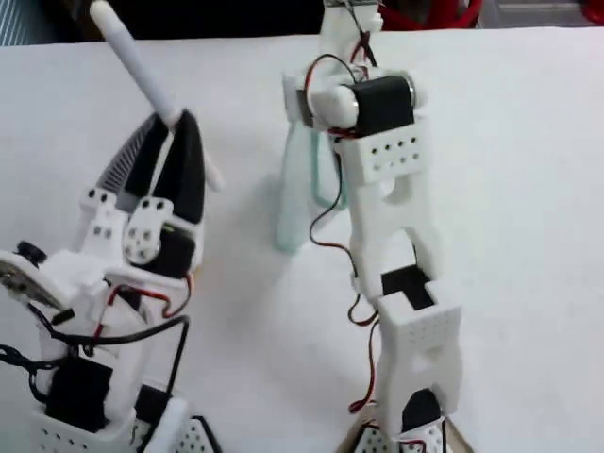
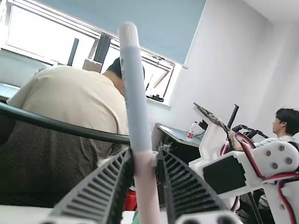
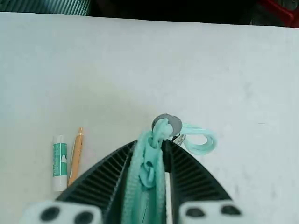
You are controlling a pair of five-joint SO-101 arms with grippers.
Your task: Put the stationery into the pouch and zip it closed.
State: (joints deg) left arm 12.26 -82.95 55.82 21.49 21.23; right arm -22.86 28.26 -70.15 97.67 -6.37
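The left gripper (image 2: 142, 156) pinches a white pen (image 2: 132, 93). The right gripper (image 3: 152, 144) pinches the teal pouch (image 3: 147, 170). A glue stick (image 3: 59, 162) and a pencil (image 3: 76, 156) lie on the counter (image 3: 140, 60).

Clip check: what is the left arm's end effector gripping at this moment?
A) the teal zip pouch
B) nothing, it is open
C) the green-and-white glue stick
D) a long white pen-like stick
D: in the left wrist view the left end effector is closed on the long white pen-like stick, while the teal fabric zip pouch sits in the right end effector.
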